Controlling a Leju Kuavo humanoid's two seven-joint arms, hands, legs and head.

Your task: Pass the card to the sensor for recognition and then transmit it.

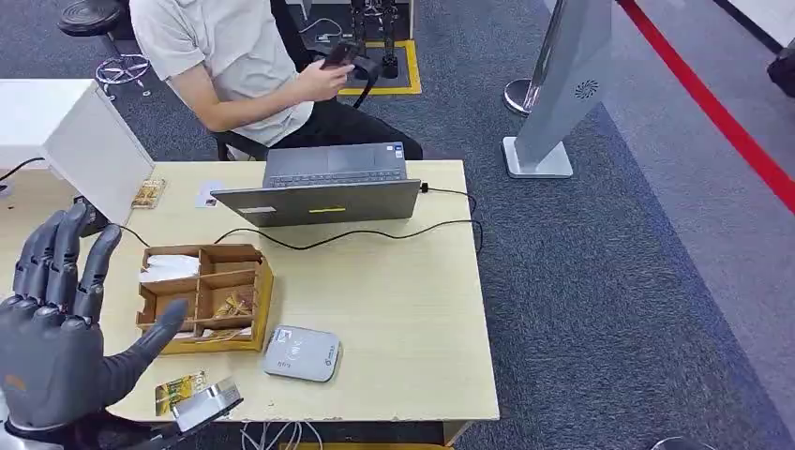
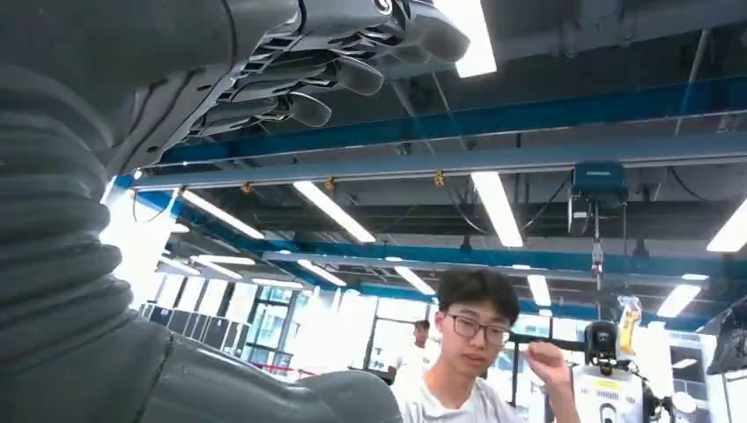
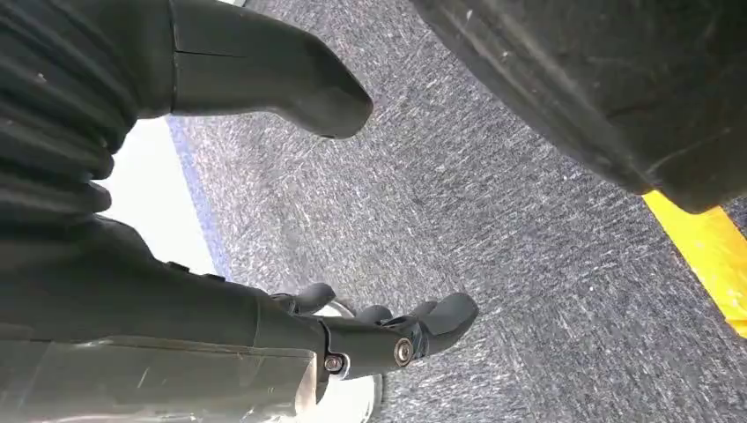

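A gold patterned card [image 1: 178,391] lies at the table's front edge, by a small silver-grey piece [image 1: 210,401]. The sensor, a flat grey card reader [image 1: 302,353], lies to its right on the wooden table [image 1: 403,309]. My left hand [image 1: 56,323] is raised above the table's front left corner, palm away, fingers spread upward and holding nothing; the card lies just beyond its thumb. In the left wrist view the left hand [image 2: 299,62] points at the ceiling. My right hand [image 3: 370,339] hangs over the grey carpet, fingers loosely apart with nothing in them.
A wooden compartment box [image 1: 206,292] with cards stands behind the reader. A laptop [image 1: 323,192] with a black cable sits at the back, a white box [image 1: 84,141] at the back left. A person [image 1: 234,66] sits behind the table holding a phone.
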